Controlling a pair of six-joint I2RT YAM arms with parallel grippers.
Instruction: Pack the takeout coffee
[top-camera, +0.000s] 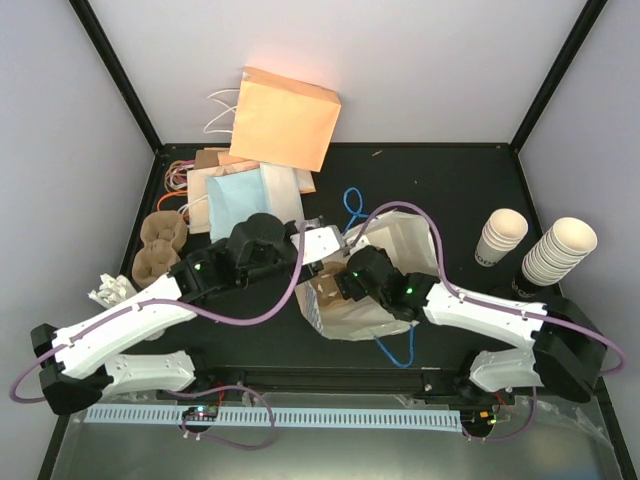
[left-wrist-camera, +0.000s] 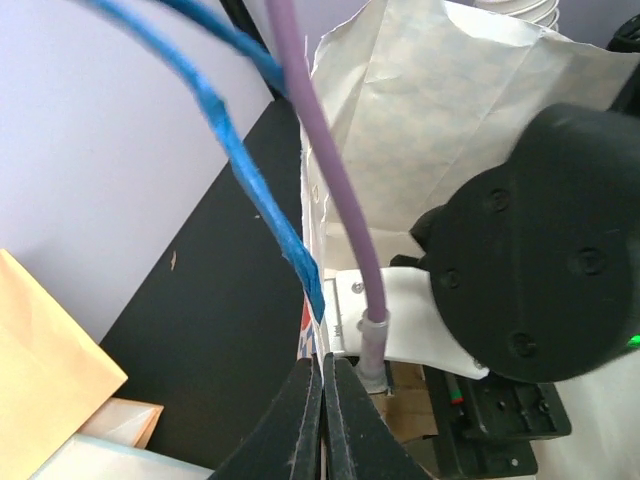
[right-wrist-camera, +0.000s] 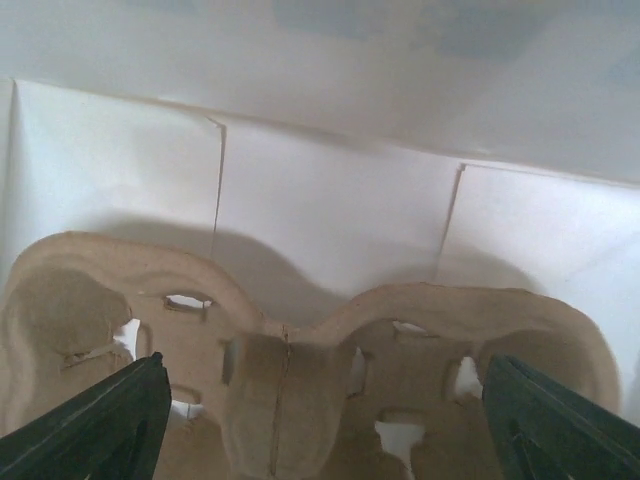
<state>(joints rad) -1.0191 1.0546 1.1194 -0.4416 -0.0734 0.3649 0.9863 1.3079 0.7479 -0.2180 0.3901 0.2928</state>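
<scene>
**Takeout coffee cup:** no single cup shows in any view. It is not in the paper bag and not in the cup carrier, so its position cannot be told. The only cups in sight are two nested stacks, a short stack and a taller stack. Both stand at the right of the top view, well apart from the bag.

**Cup carrier****:** a moulded brown tray seated inside the bag, against its white inner wall. The wells that show are empty.

**Paper bag****:** white with blue handles. It lies at the centre of the top view, mouth facing up toward the camera.

**Right gripper****:** inside the bag mouth and released. One finger shows at each lower corner of the wrist view. The jaws stand wide, straddling the carrier and not clamped on it.

**Left gripper****:** clenched. The fingers meet at the bottom of the wrist view. The bag's edge appears to run down between them, just below the root of the blue handle.

**Status (judgement):**
- Carrier loading appears complete.
- The coffee itself is not yet packed.

**Remaining steps:**
1. Take one cup.
2. Seat it in a carrier well.
3. Release the bag edge.
</scene>
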